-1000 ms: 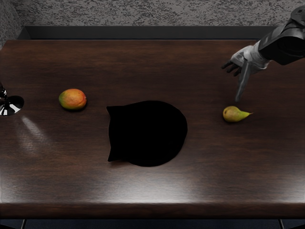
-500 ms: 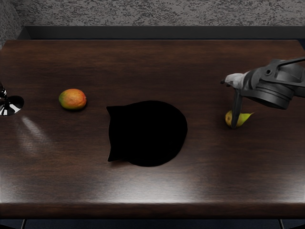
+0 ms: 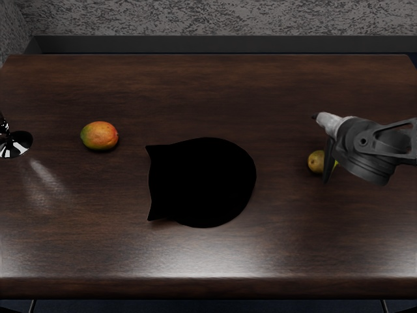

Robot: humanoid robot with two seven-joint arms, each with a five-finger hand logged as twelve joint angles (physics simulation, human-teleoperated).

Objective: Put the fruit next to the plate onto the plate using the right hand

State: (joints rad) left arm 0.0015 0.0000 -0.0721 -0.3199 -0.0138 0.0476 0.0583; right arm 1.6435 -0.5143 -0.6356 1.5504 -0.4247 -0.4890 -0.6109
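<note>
A small yellow-green pear (image 3: pixel 316 160) lies on the table to the right of the black plate (image 3: pixel 202 182). My right hand (image 3: pixel 330 160) has come down right against the pear's right side and covers its stem end. The bulky grey wrist (image 3: pixel 368 151) sits in front of the hand and hides most of it. I cannot tell whether the hand grips the pear. A red-orange mango (image 3: pixel 99 135) rests left of the plate, a little apart from it.
A shiny metal object (image 3: pixel 12 143) sits at the table's left edge. The dark wooden table (image 3: pixel 208 85) ends at a raised back rim and at a front edge near the bottom of the view.
My right arm has swung down and toward the front, from above the pear to right against it. The pear's stem end is now covered. The pear has shifted slightly toward the front and right; mango and plate have not moved.
</note>
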